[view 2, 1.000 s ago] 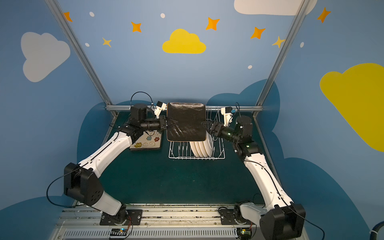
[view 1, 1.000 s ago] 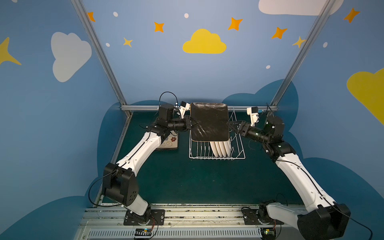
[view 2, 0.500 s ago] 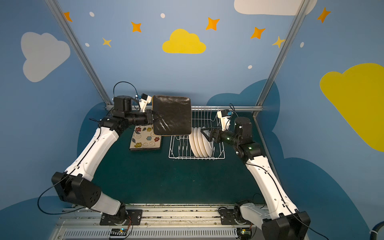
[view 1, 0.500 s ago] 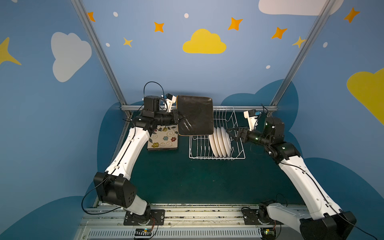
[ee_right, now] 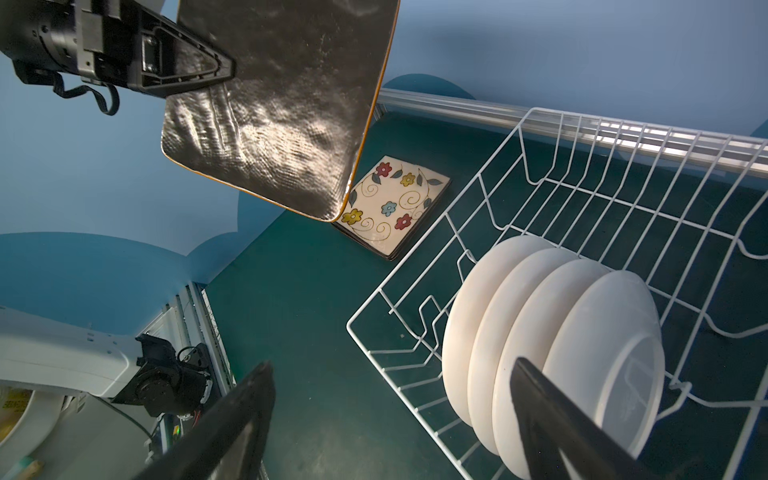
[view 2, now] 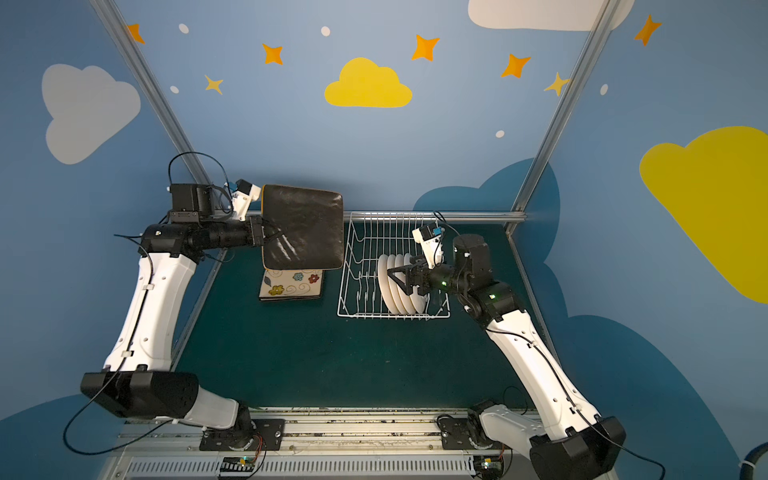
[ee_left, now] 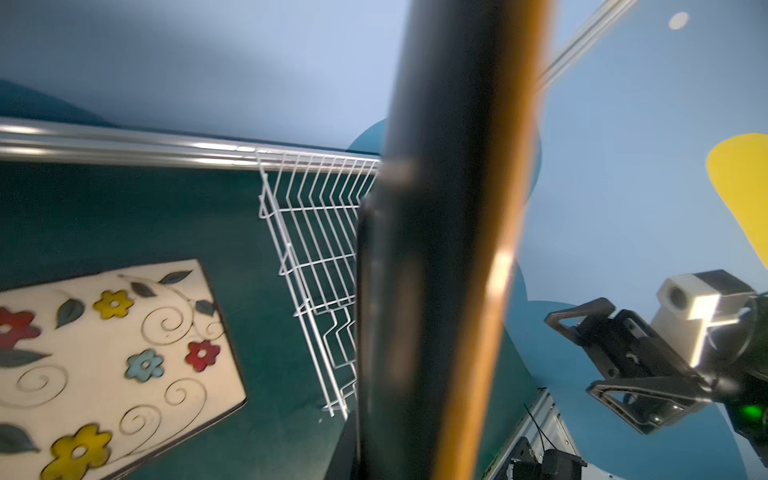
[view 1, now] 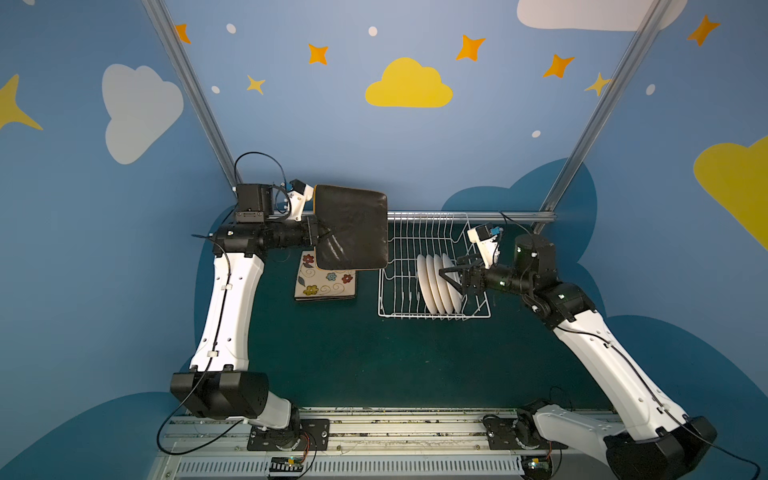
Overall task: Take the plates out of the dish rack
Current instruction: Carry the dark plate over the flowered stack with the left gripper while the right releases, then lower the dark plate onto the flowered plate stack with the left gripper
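The left arm (view 1: pixel 226 299) reaches level, the right arm (view 1: pixel 615 357) stretches low to the dish rack (view 1: pixel 428 216) holding four upright round white plates (view 1: pixel 436 286) — the left gripper (view 1: pixel 328 241) pinches a black-backed square plate (view 1: pixel 353 228) above the flowered stack (view 1: pixel 328 282), the right gripper (view 1: pixel 451 270) hangs spread-fingered by the round ones.

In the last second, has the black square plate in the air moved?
Yes: the black-backed square plate went left, from over the dish rack to above the flowered plate beside it.
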Motion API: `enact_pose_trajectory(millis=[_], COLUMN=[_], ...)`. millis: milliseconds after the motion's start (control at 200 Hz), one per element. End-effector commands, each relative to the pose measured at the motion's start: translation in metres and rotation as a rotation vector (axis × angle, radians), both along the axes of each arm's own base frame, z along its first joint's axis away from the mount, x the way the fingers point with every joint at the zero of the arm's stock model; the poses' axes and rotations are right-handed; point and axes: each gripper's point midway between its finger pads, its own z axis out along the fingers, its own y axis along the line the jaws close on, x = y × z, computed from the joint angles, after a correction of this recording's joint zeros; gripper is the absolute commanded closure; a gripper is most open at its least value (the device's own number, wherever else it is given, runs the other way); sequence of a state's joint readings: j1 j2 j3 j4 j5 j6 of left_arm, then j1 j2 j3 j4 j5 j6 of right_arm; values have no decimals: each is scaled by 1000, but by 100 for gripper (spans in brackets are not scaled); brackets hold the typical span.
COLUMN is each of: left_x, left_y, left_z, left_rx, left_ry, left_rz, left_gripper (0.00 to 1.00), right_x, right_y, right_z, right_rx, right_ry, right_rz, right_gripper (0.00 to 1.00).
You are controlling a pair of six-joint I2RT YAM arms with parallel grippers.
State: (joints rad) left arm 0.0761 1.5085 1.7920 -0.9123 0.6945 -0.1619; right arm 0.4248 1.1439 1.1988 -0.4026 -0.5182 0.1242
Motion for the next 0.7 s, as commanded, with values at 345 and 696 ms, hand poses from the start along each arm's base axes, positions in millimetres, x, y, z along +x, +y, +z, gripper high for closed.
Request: enact_pose_trajectory(millis=[345,696], left_x=[35,54], left_y=[54,78], left_z=[-59,-128], left_rx=[26,30], left_ry=[31,178], left_rz=[-4,-43], left_gripper=[97,97], right_x=[-2,-4], right_y=[27,41], right_z=[-13,-18], right_rx=[-47,-71], right_ry=[16,36], right_rz=[58,79], right_gripper=[12,12])
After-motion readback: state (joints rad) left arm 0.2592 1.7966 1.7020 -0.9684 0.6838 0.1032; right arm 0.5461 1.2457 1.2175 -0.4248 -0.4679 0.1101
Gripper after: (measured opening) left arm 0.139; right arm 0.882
